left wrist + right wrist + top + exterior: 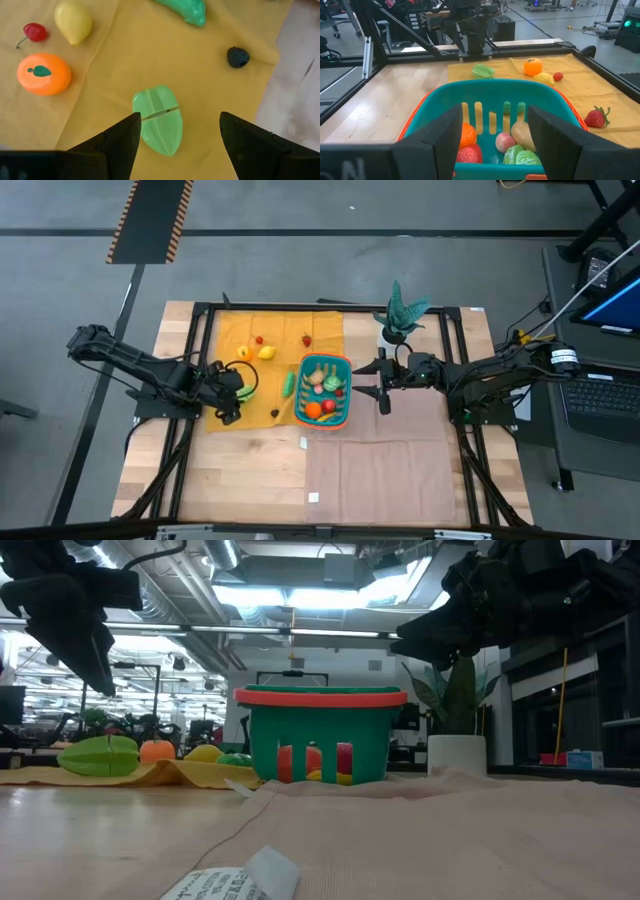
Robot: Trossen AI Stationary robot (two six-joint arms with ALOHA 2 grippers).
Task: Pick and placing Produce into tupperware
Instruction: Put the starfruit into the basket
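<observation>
A: Left gripper (177, 137)?
B: Hanging over the yellow cloth (262, 395) on the left part of the table (240, 480), jaws spread, nothing between them. The light green ridged fruit (159, 120) is lying on the cloth right under the gap, not touching either finger.

A: What else is sitting near it?
B: The orange (43, 74), lemon (73, 21) and cherry (35, 32) are lying together off to one side. A green pod-shaped piece (186, 10) is lying farther along, and a small dark berry (238, 57) is sitting near the cloth's edge. All apart from the fingers.

A: Basket?
B: The teal basket (326, 391) with the orange rim is standing upright mid-table, straddling the edge of the yellow cloth next to the tan cloth (385, 460). It's holding several pieces: an orange one (466, 135), a red one (469, 154), a peach-coloured one (505, 142), a tan one (523, 135) and a leafy green one (522, 157).

A: Right gripper (492, 135)?
B: Hovering just beside the basket's right end, facing it, jaws apart and holding nothing. Wrist view is looking straight over the rim.

A: Anything else loose?
B: A strawberry (595, 118) is lying on the yellow cloth outside the basket. The potted plant (400, 315) is standing behind the right gripper at the far edge. A small paper tag (235, 880) is lying on the tan cloth near the front.
</observation>
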